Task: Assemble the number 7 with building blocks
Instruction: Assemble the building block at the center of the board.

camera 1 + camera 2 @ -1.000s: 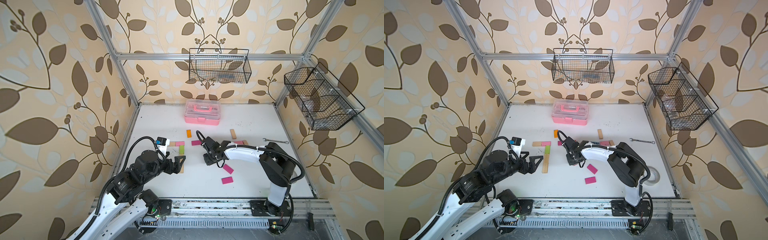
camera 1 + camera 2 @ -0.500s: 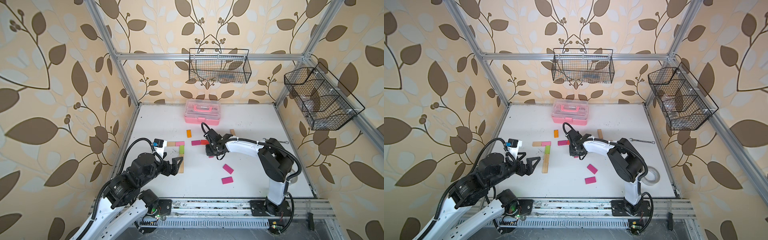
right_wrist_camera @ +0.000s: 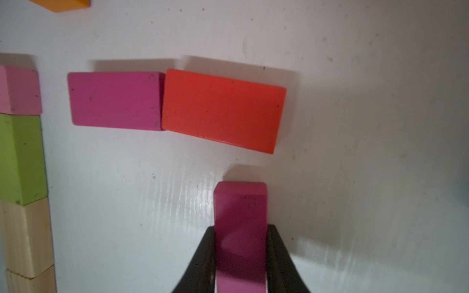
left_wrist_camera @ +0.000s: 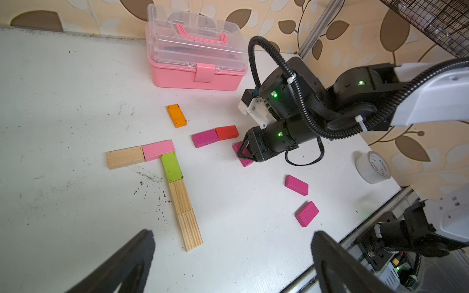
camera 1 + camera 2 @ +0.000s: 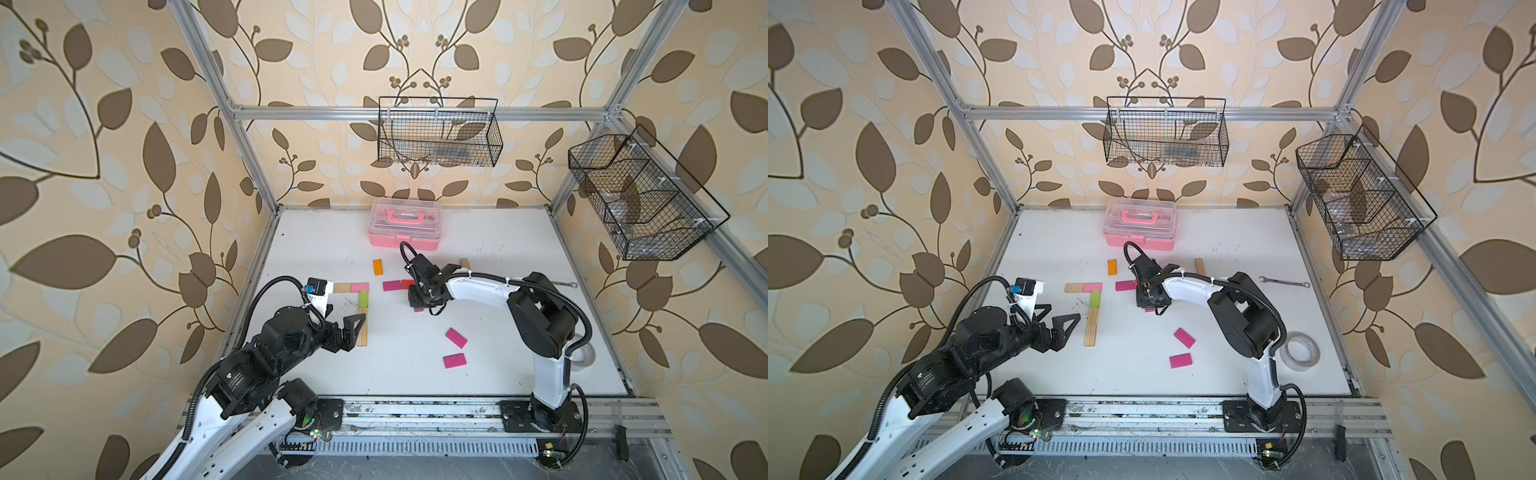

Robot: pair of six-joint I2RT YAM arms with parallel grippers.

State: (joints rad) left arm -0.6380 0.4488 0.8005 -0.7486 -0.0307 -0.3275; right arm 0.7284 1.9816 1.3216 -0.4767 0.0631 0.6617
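- Building blocks [image 4: 171, 167] on worktop [image 4: 63, 101]: wood and light-pink bar, green and two wood blocks descending from its right end, joined as a 7.
- Right fingers [image 3: 276, 256] pinching magenta block [image 3: 240, 208], just beside red block [image 3: 223, 110].
- Left fingers [image 4: 132, 261] spread wide, empty, near the 7's foot.

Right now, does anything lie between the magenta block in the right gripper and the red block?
Nothing visible does: only bare table separates the magenta block in the right gripper from the red block.
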